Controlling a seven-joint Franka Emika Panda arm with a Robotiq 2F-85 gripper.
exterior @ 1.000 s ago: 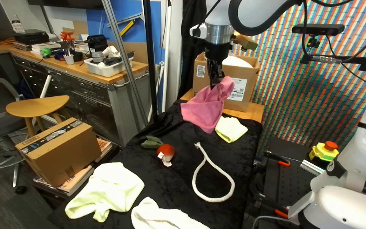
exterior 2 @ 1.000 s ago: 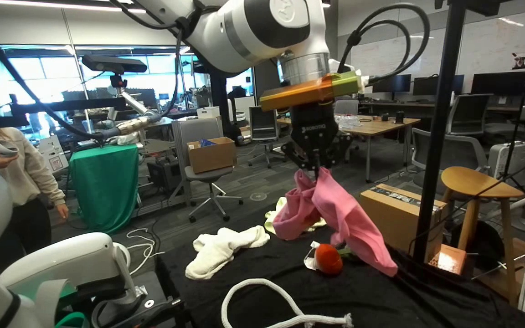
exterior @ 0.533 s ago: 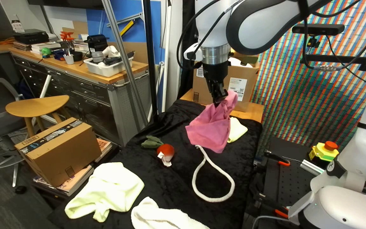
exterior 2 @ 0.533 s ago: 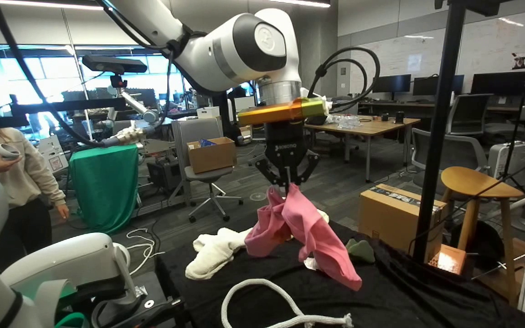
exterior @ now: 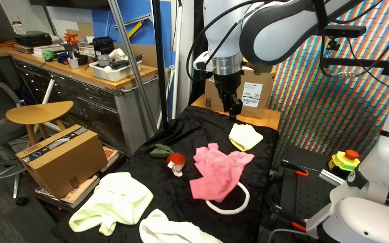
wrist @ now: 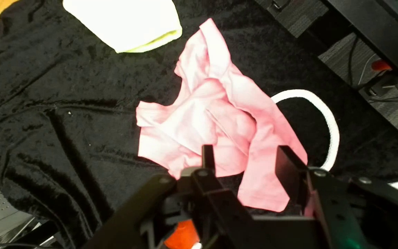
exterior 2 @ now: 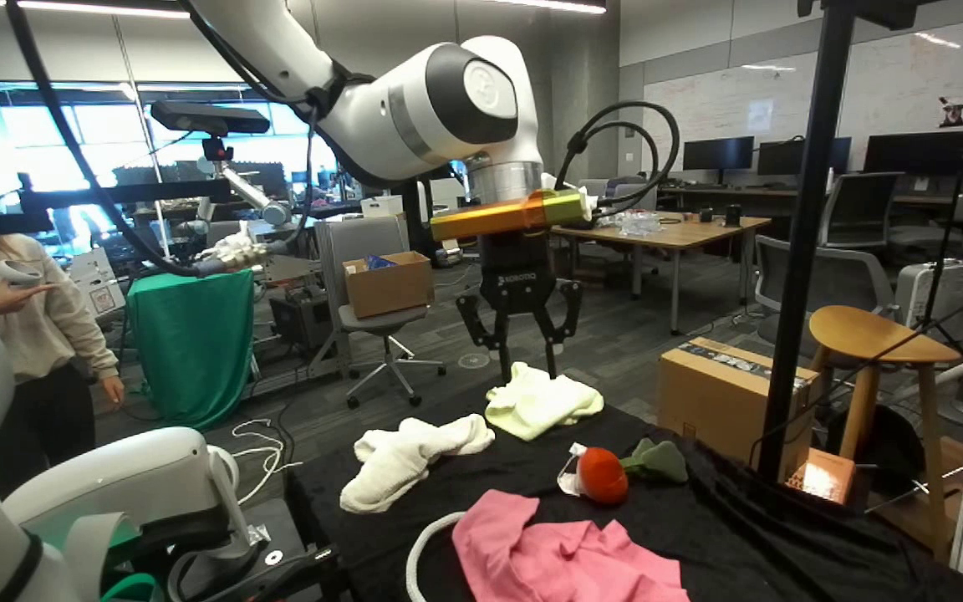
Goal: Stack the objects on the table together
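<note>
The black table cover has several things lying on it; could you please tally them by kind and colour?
Pink cloth: 1
Pale yellow cloths: 2
White cloth: 1
White rope: 1
Red item with green leaves: 1
Total: 6

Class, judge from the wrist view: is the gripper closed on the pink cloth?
No: the gripper is open, its fingers apart, and the pink cloth lies on the black cover.

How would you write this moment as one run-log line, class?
black two-fingered gripper: open, empty; crumpled pink cloth: partly covering curved white rope; smaller folded yellow cloth: apart from pink cloth
</note>
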